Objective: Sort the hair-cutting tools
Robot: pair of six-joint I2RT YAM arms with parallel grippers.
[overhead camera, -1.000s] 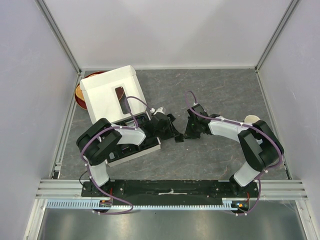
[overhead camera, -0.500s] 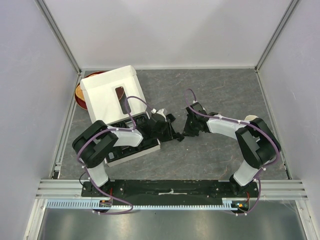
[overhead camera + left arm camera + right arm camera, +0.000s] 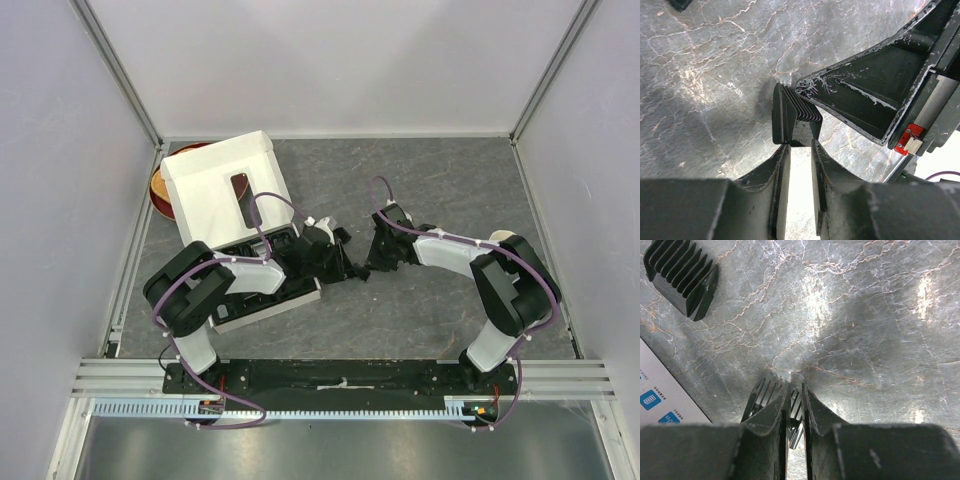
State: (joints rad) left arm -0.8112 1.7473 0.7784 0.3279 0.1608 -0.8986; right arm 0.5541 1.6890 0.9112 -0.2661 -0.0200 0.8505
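Far-left corner: white cardboard box (image 3: 215,190), w/ a reddish round dish (image 3: 157,190) behind it. Just right of the box, mid-table, the left gripper (image 3: 800,150) has its fingers narrowly parted w/ the base of a small black ribbed plastic comb guard (image 3: 790,120) at their tips; can't tell if it's clamped. The guard lies btwn the arms, teeth pointing right into the right gripper (image 3: 794,390), which is pinched nearly together on them. Long axis thus runs left-right, both grippers equally near; prob. a handover, so one side must let go. A second black comb guard (image 3: 682,275) lies apart on the grey marbled table (image 3: 865,315). Pale cup (image 3: 503,238) near right edge.
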